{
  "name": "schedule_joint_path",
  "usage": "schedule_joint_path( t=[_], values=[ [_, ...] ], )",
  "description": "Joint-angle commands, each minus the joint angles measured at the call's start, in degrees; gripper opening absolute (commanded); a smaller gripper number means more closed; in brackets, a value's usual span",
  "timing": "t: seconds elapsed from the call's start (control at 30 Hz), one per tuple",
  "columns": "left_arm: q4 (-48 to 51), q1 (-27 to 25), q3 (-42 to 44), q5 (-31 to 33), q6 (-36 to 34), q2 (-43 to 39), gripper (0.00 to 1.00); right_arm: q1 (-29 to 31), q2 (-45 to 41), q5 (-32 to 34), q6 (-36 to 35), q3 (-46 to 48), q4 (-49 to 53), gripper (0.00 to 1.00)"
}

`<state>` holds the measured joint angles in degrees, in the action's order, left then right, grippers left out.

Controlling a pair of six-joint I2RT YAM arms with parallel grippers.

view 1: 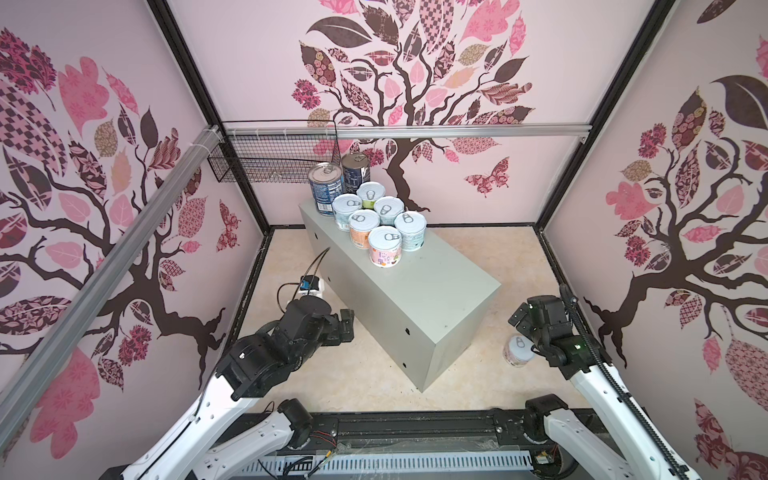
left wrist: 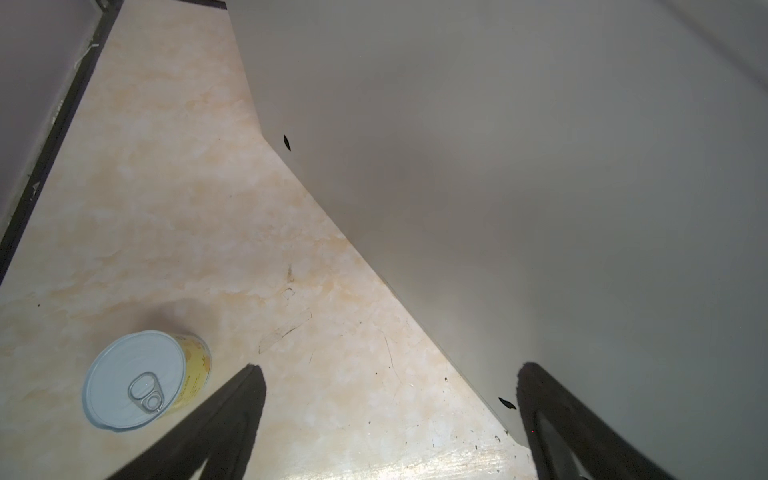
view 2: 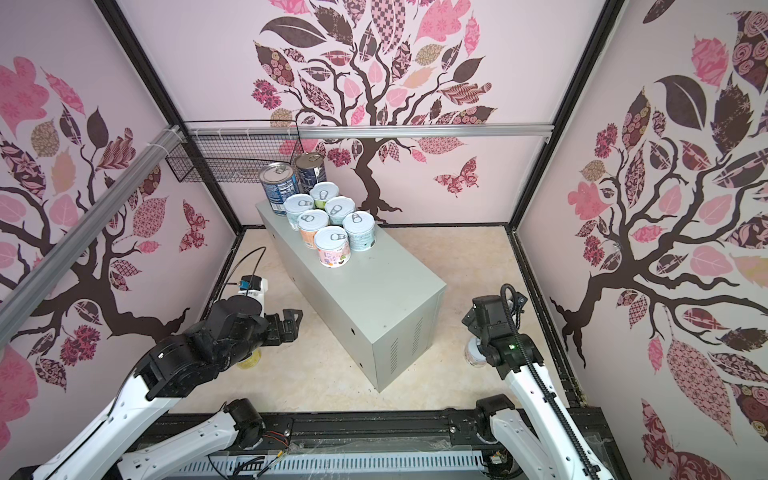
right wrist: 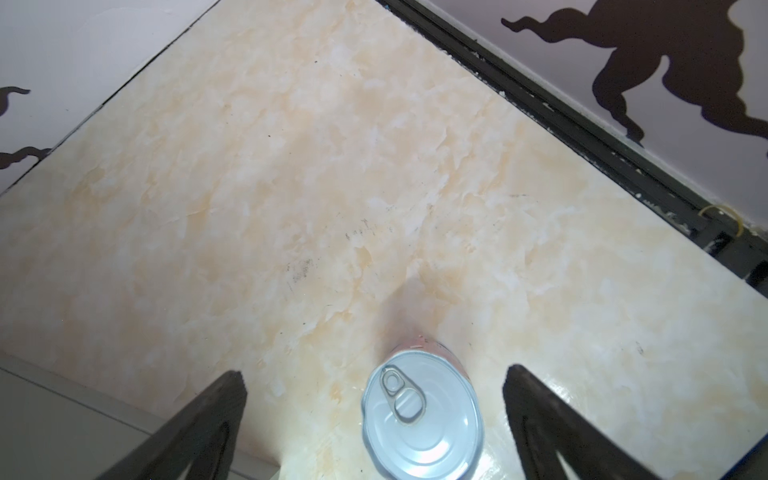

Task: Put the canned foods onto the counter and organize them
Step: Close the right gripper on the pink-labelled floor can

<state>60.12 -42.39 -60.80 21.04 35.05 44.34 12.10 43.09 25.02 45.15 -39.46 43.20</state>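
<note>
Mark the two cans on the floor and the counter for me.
yellow-labelled can (left wrist: 135, 380): left wrist view, on its white lid
pink-labelled can (right wrist: 419, 411): right wrist view, on its white lid
counter (view 1: 419, 286): a top view, flat top

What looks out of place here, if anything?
Two short cans stand on the floor, not on the counter: a yellow-labelled can near the open left gripper, and a pinkish can by the open right gripper. Both are upright; nothing looks spilled.
</note>
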Motion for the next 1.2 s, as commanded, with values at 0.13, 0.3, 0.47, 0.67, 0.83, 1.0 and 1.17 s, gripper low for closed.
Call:
schedule_joint_path(
  t=[0.13,0.3,0.47,0.67,0.83,1.0,1.17],
  values=[
    [-5.75,12.09,8.19,-13.68,-0.02,-1.97,0.98,0.38,0.98,-0.28,5.37,2.44,2.38,1.0],
    [-9.42,18.72,13.38,-20.59,-0.31,-2.55,0.98,0.39,2.12,-1.98,9.15,4.7,2.84,1.0],
    [-12.19,19.28,15.56,-21.54,0.36,-2.26,0.98,0.4,3.61,-1.77,11.56,7.11,2.68,1.0],
    [-14.85,19.29,16.5,-22.41,0.05,-0.88,0.98,0.43,5.34,-2.29,11.07,8.46,0.43,1.0],
    [-15.99,19.36,16.41,-23.01,-0.77,0.57,0.98,0.43,6.02,-3.48,10.75,9.72,-1.42,1.0],
    [-16.7,19.63,16.41,-23.59,-1.2,0.83,0.98,0.39,7.33,-3.53,9.88,10.11,-2.74,1.0],
    [-17.31,20.09,16.45,-24.57,-1.33,1.23,0.98,0.39,8.69,-3.81,9.35,10.61,-4.11,1.0]
  ],
)
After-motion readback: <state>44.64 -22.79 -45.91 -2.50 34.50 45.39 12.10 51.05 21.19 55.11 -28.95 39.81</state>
